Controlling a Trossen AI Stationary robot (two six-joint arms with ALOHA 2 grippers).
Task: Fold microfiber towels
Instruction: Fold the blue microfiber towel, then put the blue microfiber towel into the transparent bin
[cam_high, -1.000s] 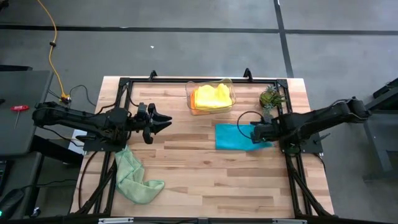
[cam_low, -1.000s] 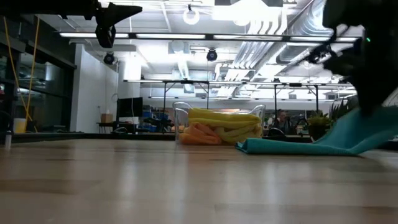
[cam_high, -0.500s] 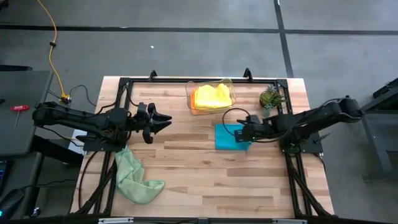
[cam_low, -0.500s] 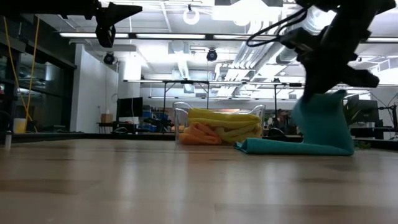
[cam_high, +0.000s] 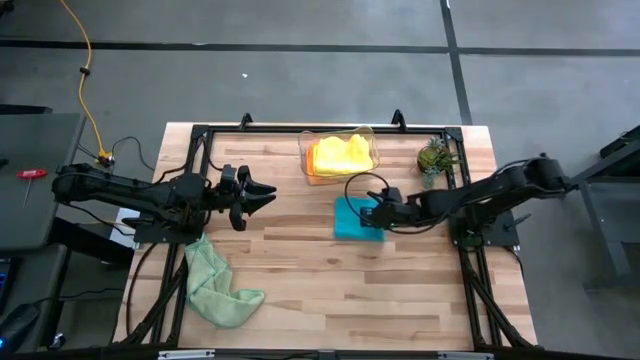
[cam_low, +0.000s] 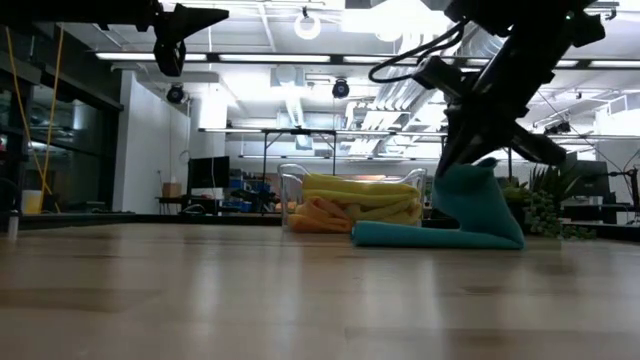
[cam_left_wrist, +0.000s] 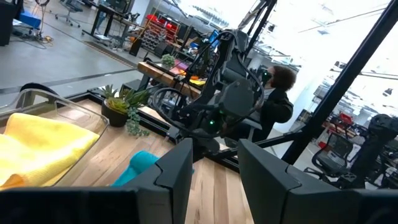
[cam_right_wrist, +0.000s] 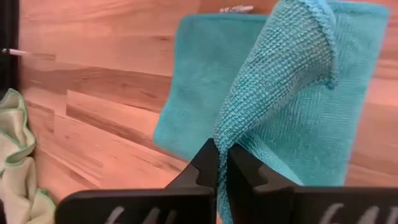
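Observation:
A teal towel (cam_high: 350, 220) lies on the middle of the table, partly doubled over. My right gripper (cam_high: 373, 213) is shut on it, holding one part raised above the flat part (cam_right_wrist: 199, 81). A light green towel (cam_high: 215, 285) lies crumpled at the table's near left. Yellow towels (cam_high: 340, 153) and an orange one (cam_low: 318, 213) sit in a clear bin (cam_high: 371, 134) at the far middle. My left gripper (cam_high: 268, 196) hovers open above the table's left half, pointing level toward the right, with nothing between its fingers (cam_left_wrist: 180, 171). My right gripper pinches a raised fold of the teal towel (cam_right_wrist: 235, 134) between its two fingers (cam_right_wrist: 205, 163). They slant down from the table's right side. The held part (cam_low: 470, 195) stands up as a peak under the gripper, and the rest lies flat on the table (cam_low: 400, 236).
A small potted plant (cam_high: 435, 156) stands at the far right, close to the right arm. The black frame rails (cam_high: 200, 135) run along the table's edges. Bare wood shows between the two arms and along the near side.
My right gripper has moved toward the table's left edge and tipped away from straight down, staying shut. It has carried the teal towel's right part up and over the part lying on the table. The towel is now folded over and shorter from left to right.

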